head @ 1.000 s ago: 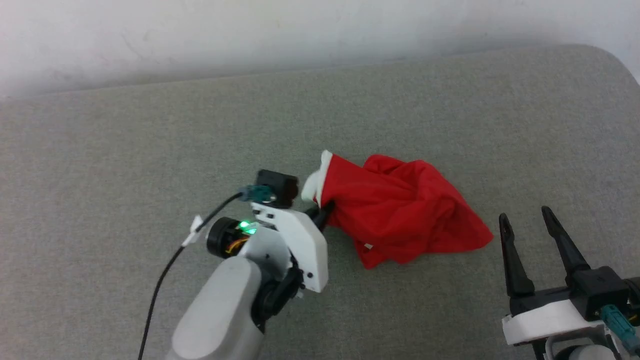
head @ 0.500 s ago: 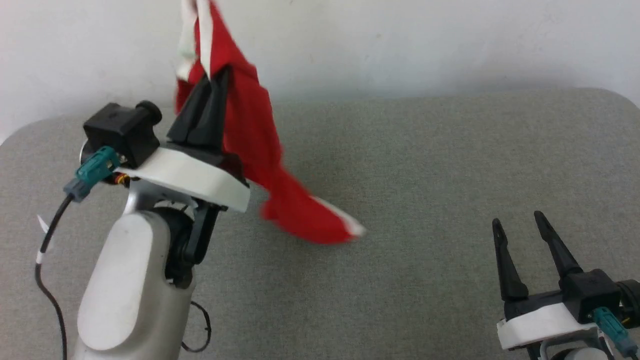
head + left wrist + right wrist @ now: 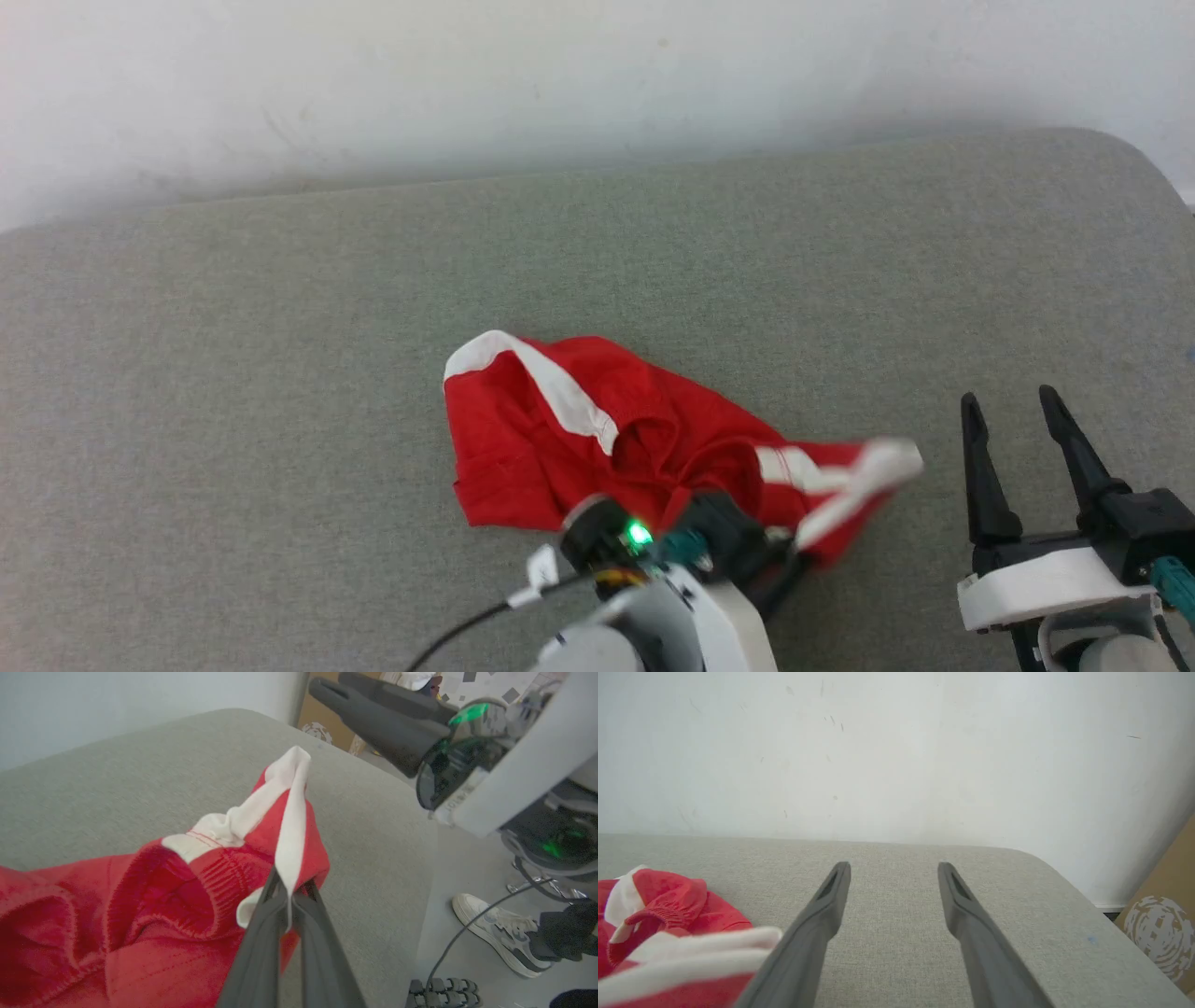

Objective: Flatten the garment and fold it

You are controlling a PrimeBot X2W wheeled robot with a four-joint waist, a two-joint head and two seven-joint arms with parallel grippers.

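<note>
Left pincer [image 3: 290, 890] clamped on white trim of crumpled bright red thin-fabric shorts [image 3: 551, 448], which lie on grey fabric counter [image 3: 280, 373]. Right pincer [image 3: 1010, 401] apart, just beside the shorts.

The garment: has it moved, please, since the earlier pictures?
Yes. The garment came down from before the wall onto the grey surface, left gripper shut on it.

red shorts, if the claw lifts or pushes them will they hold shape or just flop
Likely very floppy: the red shorts lie crumpled in soft folds on the grey surface, so a lifted edge probably leaves the rest drooping. Probably light: the left claw holds them by a thin pinch of white trim. Pushed, they'd likely bunch rather than slide.
</note>
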